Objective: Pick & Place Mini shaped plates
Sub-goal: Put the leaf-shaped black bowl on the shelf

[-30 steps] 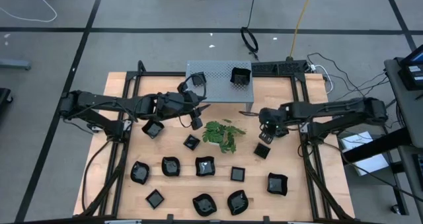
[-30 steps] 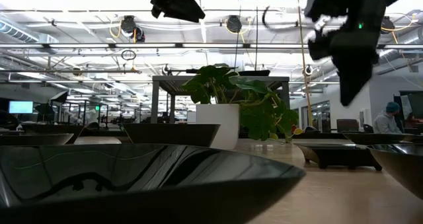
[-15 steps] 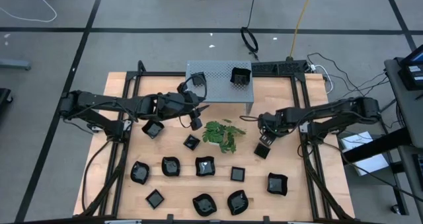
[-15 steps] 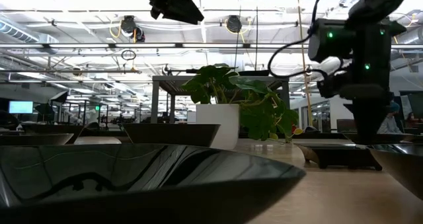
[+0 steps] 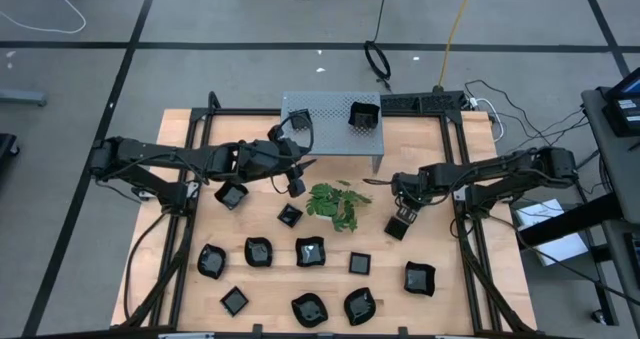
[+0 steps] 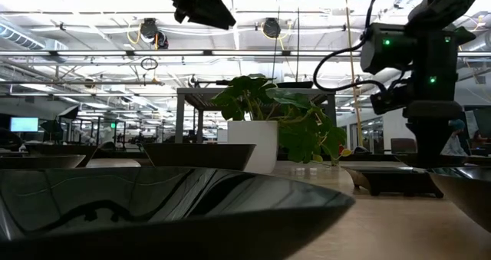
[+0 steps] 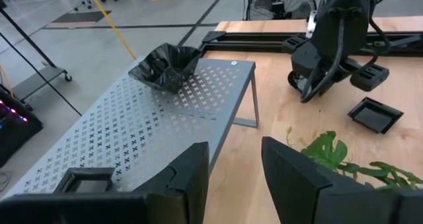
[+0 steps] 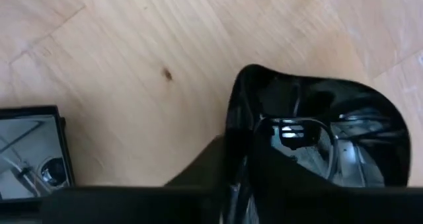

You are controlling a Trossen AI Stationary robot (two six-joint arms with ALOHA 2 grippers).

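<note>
one wavy plate (image 5: 363,116) on stand (image 5: 330,119) | left tool (image 7: 232,178) apart | right tool (image 5: 402,216) unclear

A big open robotics lab or workshop: a wooden table (image 5: 330,279) stands on a grey concrete floor (image 5: 200,19) marked with dark lines, cables (image 5: 380,54) trailing across it. Level across the table, exposed ceiling pipes (image 6: 253,54) and monitors (image 6: 23,124) at far left.
</note>
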